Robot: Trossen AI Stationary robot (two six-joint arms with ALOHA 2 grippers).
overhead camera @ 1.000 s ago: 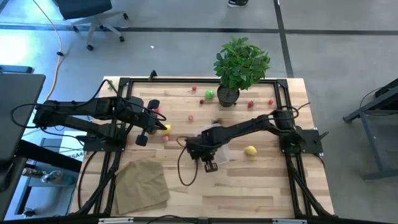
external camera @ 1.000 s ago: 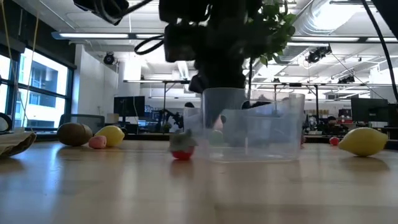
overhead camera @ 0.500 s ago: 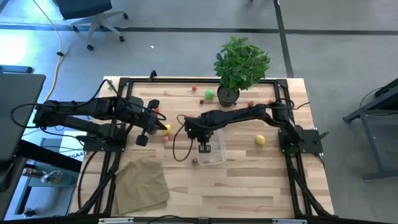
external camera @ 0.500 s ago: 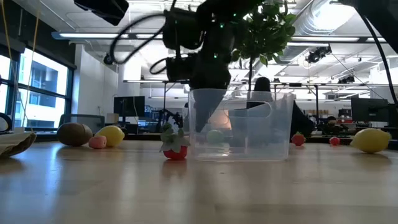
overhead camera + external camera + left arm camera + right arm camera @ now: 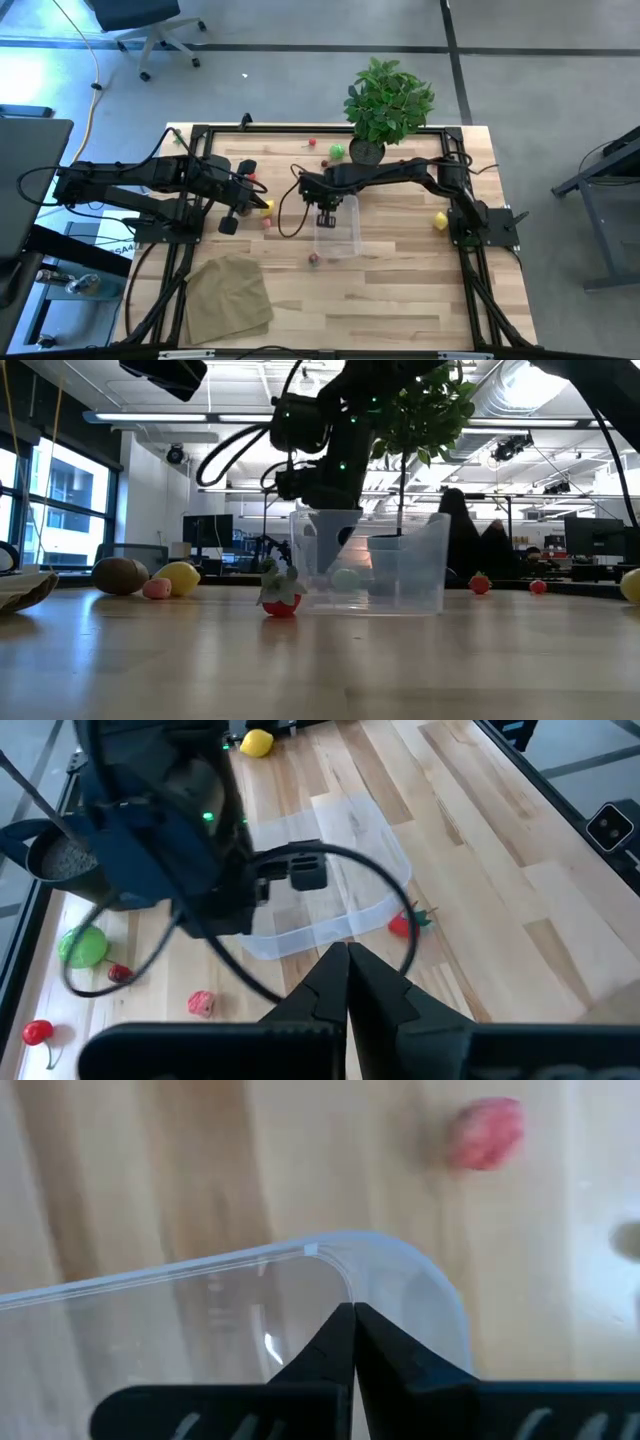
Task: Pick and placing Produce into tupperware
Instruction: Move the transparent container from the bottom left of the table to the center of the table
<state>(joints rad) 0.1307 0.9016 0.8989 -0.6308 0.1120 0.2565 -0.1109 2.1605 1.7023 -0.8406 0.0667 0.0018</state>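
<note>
The right tool (image 5: 327,218), shut empty over the tupperware (image 5: 337,226) rim at 12 o'clock, faces thin, light, slippery plastic: pinch one wall.

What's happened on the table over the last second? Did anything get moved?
The right gripper, shut on the rim of the clear tupperware, swept toward the table's far side and dragged it along, turning it. The lemon rolled toward the right edge. The left gripper, the potted plant and the tan cloth stayed put.
</note>
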